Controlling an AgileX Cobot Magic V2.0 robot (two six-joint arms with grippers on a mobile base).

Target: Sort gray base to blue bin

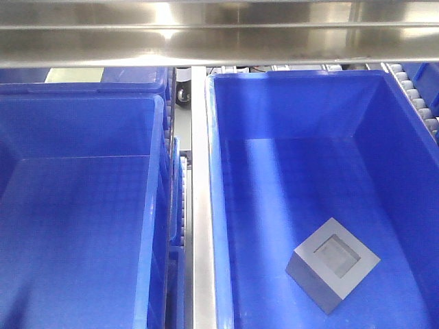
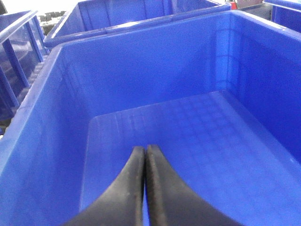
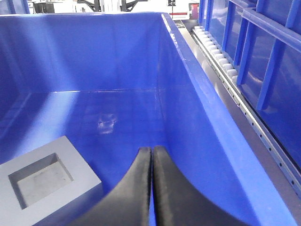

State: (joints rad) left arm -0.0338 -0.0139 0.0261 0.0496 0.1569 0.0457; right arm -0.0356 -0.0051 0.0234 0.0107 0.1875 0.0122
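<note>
The gray base (image 1: pixel 332 263) lies on the floor of the right blue bin (image 1: pixel 212 178), near its front, recess facing up. In the right wrist view the gray base (image 3: pixel 42 181) sits at lower left, just left of my right gripper (image 3: pixel 152 149), which is shut and empty inside that bin (image 3: pixel 197 94). My left gripper (image 2: pixel 144 149) is shut and empty over the floor of the left blue bin (image 2: pixel 51 94), which holds nothing in view. Neither gripper shows in the front view.
A metal rail (image 1: pixel 199 205) runs between the two bins. A steel shelf bar (image 1: pixel 219 34) crosses the top. Roller conveyor tracks (image 3: pixel 221 61) run right of the right bin. More blue bins (image 2: pixel 141 14) stand behind the left one.
</note>
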